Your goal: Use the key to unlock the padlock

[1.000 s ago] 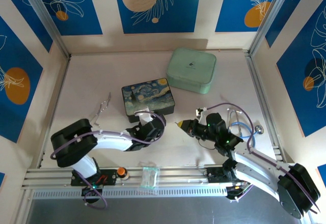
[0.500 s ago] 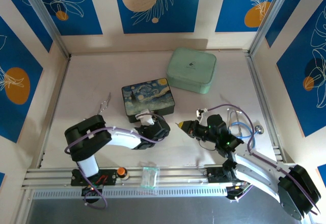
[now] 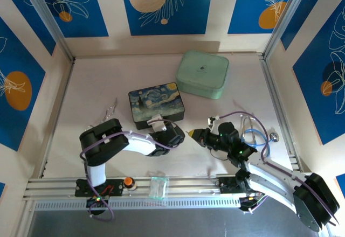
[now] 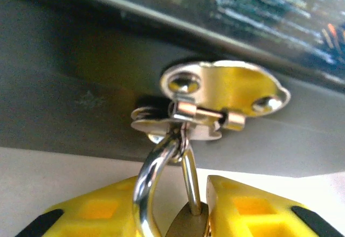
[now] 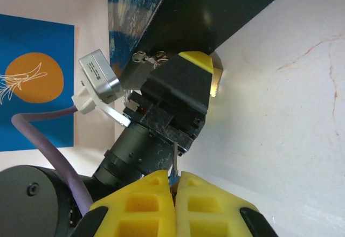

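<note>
Swirling dark blue with yellow stars over the painted box (image 3: pixel 157 105). Glowing mint green on the tin (image 3: pixel 202 74) behind that box. Gleaming silver on the shackle (image 4: pixel 146 183), brass-gold on the padlock (image 4: pixel 186 227). Showing yellow and black on the left gripper's fingers (image 4: pixel 102 215) and the right gripper's fingers (image 5: pixel 145 204), pale silver on the key (image 5: pixel 174 159). Spreading blue with white leaves and orange discs over the walls (image 3: pixel 188 11).

The padlock (image 4: pixel 144 186) and the hasp (image 4: pixel 226 89) are both glossy polished metal.

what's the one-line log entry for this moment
left fingers: closing on padlock | padlock: shackle through box latch | right fingers: shut on key | key: not yet inserted
</note>
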### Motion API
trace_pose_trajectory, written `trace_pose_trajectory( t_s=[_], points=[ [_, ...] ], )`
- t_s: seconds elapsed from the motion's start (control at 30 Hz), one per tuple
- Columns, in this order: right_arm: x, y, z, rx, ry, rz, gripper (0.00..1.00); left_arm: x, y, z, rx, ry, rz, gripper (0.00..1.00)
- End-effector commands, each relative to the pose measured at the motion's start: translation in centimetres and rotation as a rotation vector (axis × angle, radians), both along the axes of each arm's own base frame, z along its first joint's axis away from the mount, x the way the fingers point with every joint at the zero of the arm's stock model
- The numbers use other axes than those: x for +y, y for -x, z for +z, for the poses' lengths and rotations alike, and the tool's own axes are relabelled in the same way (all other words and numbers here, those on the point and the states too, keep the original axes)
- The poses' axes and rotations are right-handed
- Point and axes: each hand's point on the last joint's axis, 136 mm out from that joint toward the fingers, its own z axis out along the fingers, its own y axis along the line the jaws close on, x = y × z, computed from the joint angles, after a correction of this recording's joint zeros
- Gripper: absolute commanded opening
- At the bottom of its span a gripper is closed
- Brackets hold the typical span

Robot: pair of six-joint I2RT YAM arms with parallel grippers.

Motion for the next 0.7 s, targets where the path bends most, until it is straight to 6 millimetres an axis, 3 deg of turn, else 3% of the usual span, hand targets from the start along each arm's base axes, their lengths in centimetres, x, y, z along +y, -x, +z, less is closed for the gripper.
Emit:
trace_pose_trajectory(
  t_s=[0.0, 0.17, 0.33, 0.67],
  points=[
    [0.2, -0.2, -0.6, 0.003, 0.003, -0.004, 0.0, -0.3, 1.2, -4.0, 0.154, 0.019, -0.043, 0.24],
    [1.6, -0.5, -0.6, 0.016, -0.022, 0.033, 0.0, -0.8, 1.6, -2.5, 0.167, 0.044, -0.102, 0.1],
    [2.4, -1.4, -0.2, 0.048, -0.097, 0.071, 0.0, -1.5, 2.1, -0.7, 0.178, 0.194, -0.157, 0.03],
    [4.7, -3.0, -1.1, 0.103, -0.215, 0.202, 0.0, -1.4, 2.6, 2.3, 0.158, 0.423, -0.164, 0.01]
  ],
)
